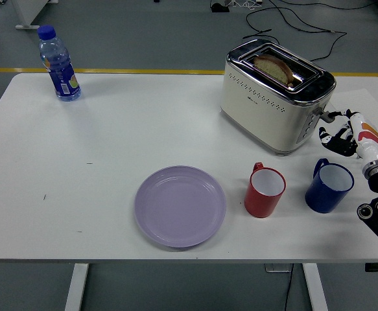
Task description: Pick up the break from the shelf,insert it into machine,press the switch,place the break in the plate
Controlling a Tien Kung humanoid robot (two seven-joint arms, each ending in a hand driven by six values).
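Note:
A slice of bread (274, 67) stands in the slot of the cream and chrome toaster (273, 97) at the back right, sunk low with only its top showing. My right hand (335, 132) is at the toaster's right end. One fingertip (330, 117) touches the lever on that end. The other fingers are loosely bent and hold nothing. The lilac plate (180, 206) lies bare near the front middle. My left arm is out of the picture.
A red mug (264, 190) and a blue mug (329, 186) stand in front of the toaster, the blue one just below my right hand. A water bottle (58, 63) stands at the back left corner. Cables lie on the floor beyond the table.

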